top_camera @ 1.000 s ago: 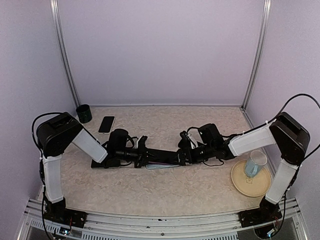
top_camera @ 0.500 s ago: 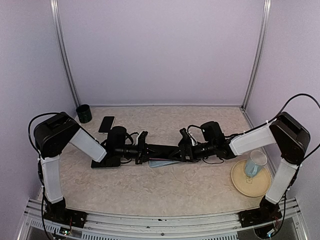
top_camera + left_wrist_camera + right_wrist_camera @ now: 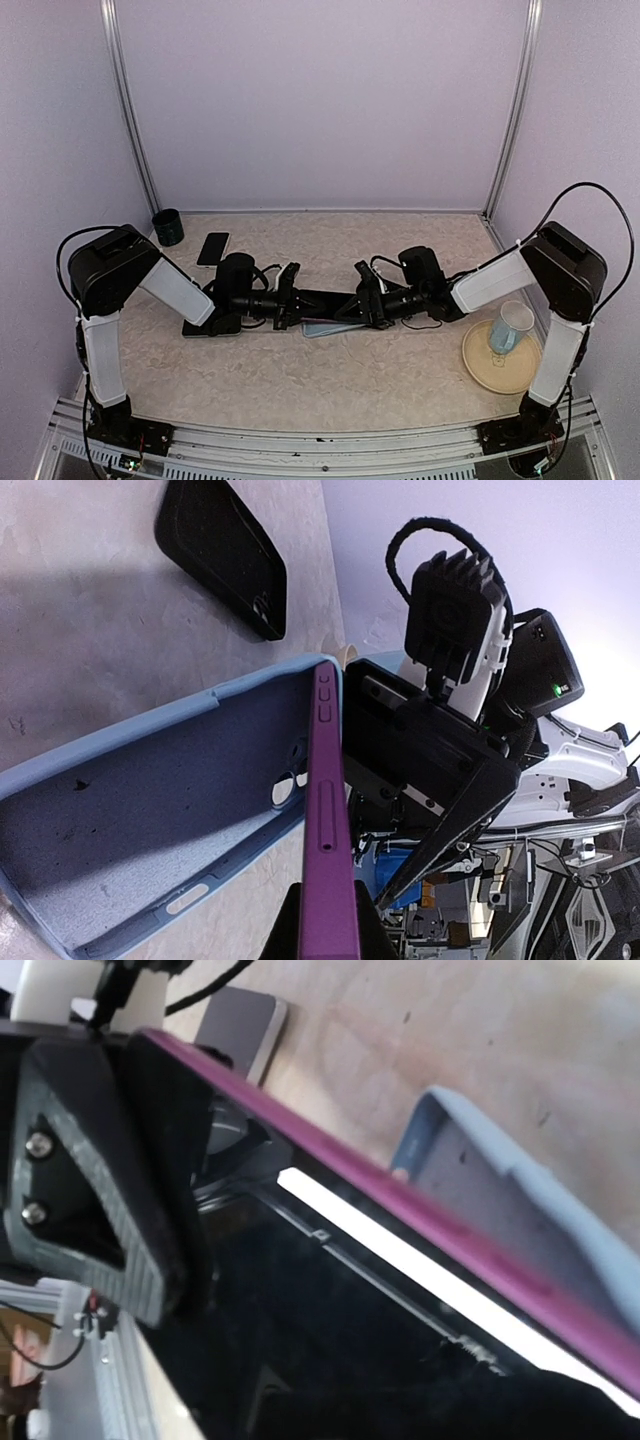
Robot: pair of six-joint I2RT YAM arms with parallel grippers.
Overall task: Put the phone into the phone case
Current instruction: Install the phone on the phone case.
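Phone (image 3: 320, 299) mid-table, phone case (image 3: 323, 329) just before it (partly under), second phone (image 3: 213, 248) behind-left — cup (image 3: 510, 328) on plate (image 3: 482, 372) at right

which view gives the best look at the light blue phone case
The left wrist view: the phone case lies open side up, most of its inside and cutouts showing. The top external view shows only a thin sliver of it; the right wrist view shows one corner.

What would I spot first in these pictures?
Two arms meet mid-table, the left end effector and the right end effector both at a purple phone that stands on its edge. Right by it lies an open pale blue case. Off to the right, a cup stands on a plate.
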